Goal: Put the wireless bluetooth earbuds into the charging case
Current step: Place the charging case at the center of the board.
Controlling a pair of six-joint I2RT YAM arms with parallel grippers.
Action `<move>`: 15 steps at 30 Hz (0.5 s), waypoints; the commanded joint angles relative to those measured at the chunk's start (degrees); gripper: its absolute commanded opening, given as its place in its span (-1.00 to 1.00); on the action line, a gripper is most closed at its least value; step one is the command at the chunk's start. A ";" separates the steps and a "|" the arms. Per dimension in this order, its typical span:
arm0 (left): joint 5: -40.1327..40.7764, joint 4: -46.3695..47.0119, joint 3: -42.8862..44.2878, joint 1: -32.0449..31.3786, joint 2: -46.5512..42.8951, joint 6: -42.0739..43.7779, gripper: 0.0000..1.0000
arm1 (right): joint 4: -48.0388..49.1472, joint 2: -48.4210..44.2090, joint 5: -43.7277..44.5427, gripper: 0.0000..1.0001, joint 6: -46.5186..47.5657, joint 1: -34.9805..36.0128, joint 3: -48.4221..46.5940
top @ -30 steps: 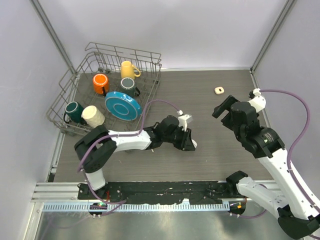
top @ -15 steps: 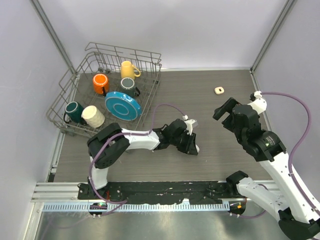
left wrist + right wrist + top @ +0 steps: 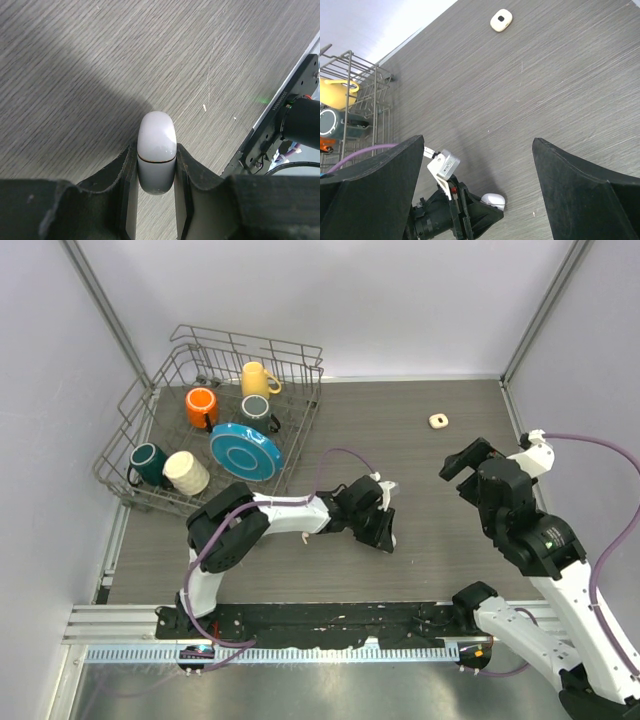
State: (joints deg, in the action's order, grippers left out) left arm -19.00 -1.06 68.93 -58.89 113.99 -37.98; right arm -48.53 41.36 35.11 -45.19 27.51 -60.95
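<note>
Clamping one charging case (image 3: 156, 145), left jaws, five mugs (image 3: 201, 405)

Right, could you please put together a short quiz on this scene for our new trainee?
1. True or false: the left gripper is shut on the white charging case.
2. Pick one: the small cream square piece is A) touching the case, B) lying alone on the table, C) held up in the air.
3. Short answer: is the right gripper open or shut?

Key: 1 true, as the fingers press both sides of the case. 2 B. 3 open, with its fingers wide apart and nothing between them.
</note>
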 commanded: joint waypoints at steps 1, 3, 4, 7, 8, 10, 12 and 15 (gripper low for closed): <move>1.07 -7.02 3.93 -0.26 1.49 2.82 -0.49 | 1.07 -1.37 2.86 0.90 -0.34 -0.26 -0.22; 1.16 -8.77 4.99 -0.26 1.93 3.00 -0.46 | 1.25 -1.29 2.59 0.90 -0.25 -0.26 0.13; 1.25 -8.96 5.08 -0.34 1.93 3.08 -0.44 | 1.25 -1.20 2.42 0.90 -0.34 -0.35 0.21; 2.21 -10.45 5.69 -0.43 1.93 3.43 -0.40 | 1.60 -0.94 1.63 0.90 -0.25 -0.26 0.57; 2.48 -10.80 6.13 -0.52 1.93 3.78 -0.39 | 1.69 -0.93 1.54 0.90 -0.34 -0.26 0.48; 2.92 -12.12 6.66 -0.70 2.11 4.22 -0.36 | 1.77 -1.02 0.84 0.90 -0.34 -0.26 0.74; 4.59 -13.96 7.62 -1.13 2.20 5.10 -0.35 | 1.78 -1.11 0.75 0.89 -0.60 -0.26 0.74; 5.03 -15.72 8.59 -1.31 2.55 5.72 -0.29 | 1.86 -1.37 0.48 0.89 -0.69 -0.26 0.74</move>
State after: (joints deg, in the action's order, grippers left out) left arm -16.12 -11.94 75.24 -59.57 115.55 -34.48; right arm -48.47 40.25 35.33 -45.23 27.51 -60.07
